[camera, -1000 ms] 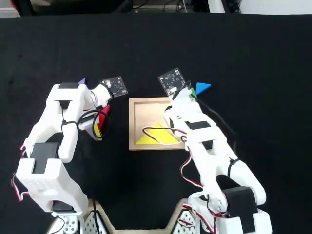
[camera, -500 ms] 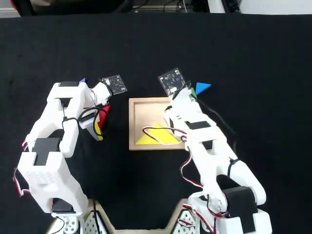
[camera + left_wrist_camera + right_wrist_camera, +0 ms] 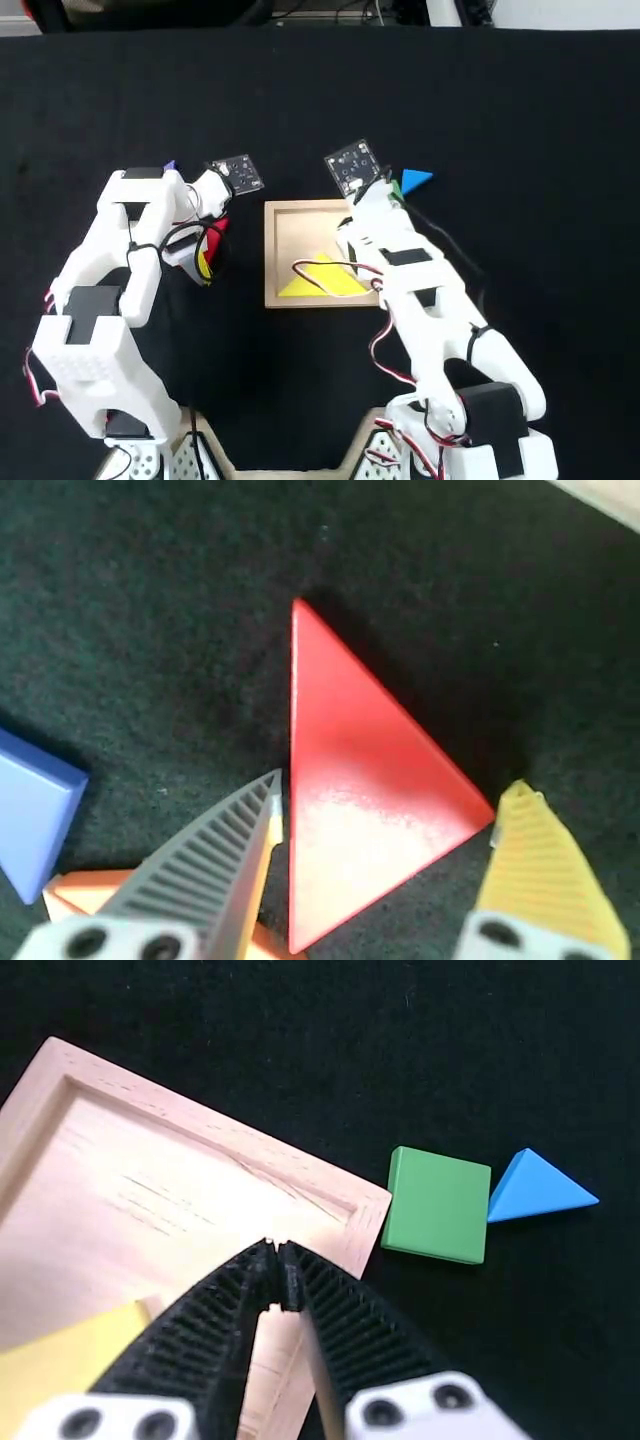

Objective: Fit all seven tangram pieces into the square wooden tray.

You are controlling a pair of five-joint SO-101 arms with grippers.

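Left gripper (image 3: pixel 397 780), jaws spread wide, grips a glossy red triangle (image 3: pixel 360 790) near the tray (image 3: pixel 272 255), its long edge along the grey finger (image 3: pixel 215 860), sharp tip pointing away from the gripper.

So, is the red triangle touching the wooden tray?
Apart. The left wrist view shows a wide strip of black cloth between the red triangle and the edge of the wooden tray.

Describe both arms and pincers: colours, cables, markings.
The left arm and right arm are white shells with black servos and red, white and black cables. The left pincer has one grey ribbed finger, one yellow; the right pincer, black ribbed fingers.
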